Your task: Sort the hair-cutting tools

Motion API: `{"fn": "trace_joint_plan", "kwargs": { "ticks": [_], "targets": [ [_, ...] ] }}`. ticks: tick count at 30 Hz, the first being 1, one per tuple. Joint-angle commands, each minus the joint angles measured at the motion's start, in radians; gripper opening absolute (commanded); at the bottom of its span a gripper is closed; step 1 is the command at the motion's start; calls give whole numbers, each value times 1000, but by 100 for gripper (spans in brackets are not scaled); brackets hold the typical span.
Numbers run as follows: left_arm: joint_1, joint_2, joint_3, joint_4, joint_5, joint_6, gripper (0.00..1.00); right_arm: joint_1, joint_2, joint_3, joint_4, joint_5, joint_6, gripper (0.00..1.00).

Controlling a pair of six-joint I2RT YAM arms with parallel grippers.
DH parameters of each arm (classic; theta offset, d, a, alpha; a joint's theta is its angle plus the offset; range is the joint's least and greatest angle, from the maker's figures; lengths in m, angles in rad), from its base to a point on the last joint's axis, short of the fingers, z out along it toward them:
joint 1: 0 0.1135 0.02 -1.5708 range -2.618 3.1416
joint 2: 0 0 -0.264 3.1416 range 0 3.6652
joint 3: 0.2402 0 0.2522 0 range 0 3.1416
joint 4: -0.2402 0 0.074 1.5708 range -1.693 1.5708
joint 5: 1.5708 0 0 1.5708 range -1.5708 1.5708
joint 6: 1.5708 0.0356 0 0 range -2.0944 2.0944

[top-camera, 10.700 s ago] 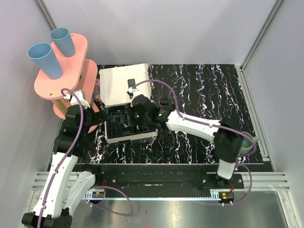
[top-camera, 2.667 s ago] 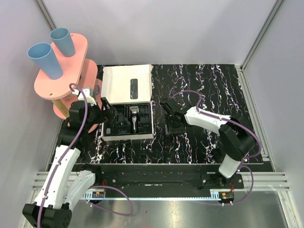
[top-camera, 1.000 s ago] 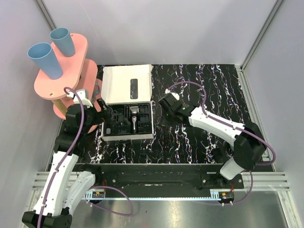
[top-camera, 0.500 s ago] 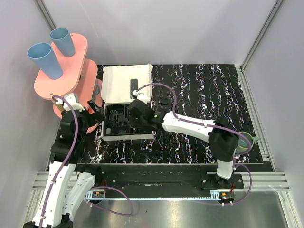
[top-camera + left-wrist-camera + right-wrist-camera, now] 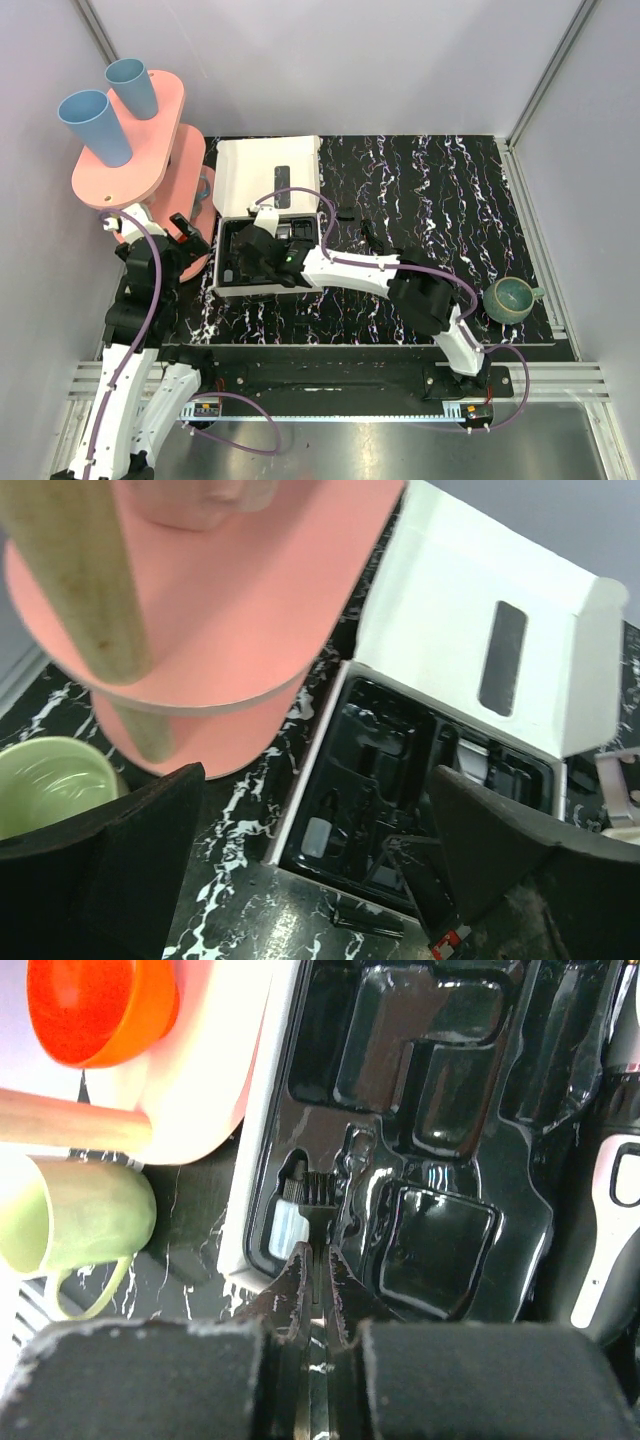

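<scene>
So the right arm has swung off the open mat and way across to the left end of the black tray (image 5: 440, 1240) inside the white box (image 5: 268, 175). The left arm has backed off toward the pink stand (image 5: 160, 125), with the left gripper (image 5: 315, 810) spread wide and empty. The clipper (image 5: 600, 1290) sits in the tray's right-hand slot. The right gripper (image 5: 315, 1260) is pressed together, tips right at a tiny bristly piece (image 5: 312, 1192) in the left slot. Can't tell if it's actually pinching it. Looks like a small part going into its slot, so sorting probably isn't finished.
</scene>
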Motion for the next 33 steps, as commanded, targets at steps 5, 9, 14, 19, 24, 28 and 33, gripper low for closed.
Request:
{"fn": "trace_joint_plan", "kwargs": {
  "ticks": [5, 9, 14, 19, 24, 28, 33],
  "targets": [
    [5, -22, 26, -21, -131, -40, 99, 12, 78, 127, 43, 130, 9, 0],
    [5, -15, 26, -20, -127, -38, 99, 16, 115, 159, 25, 140, 10, 0],
    [5, -12, 27, -21, -125, -38, 99, 22, 129, 170, -1, 166, 18, 0],
    [5, -10, 27, -20, -125, -37, 99, 29, 141, 169, -16, 181, 16, 0],
    [5, -12, 27, -21, -125, -37, 99, 36, 152, 172, -22, 179, 16, 0],
    [3, -12, 26, -21, -125, -37, 99, 42, 155, 172, -27, 184, 15, 0],
    [5, -12, 26, -21, -127, -35, 99, 47, 157, 172, -42, 193, 21, 0]
  ]
}}
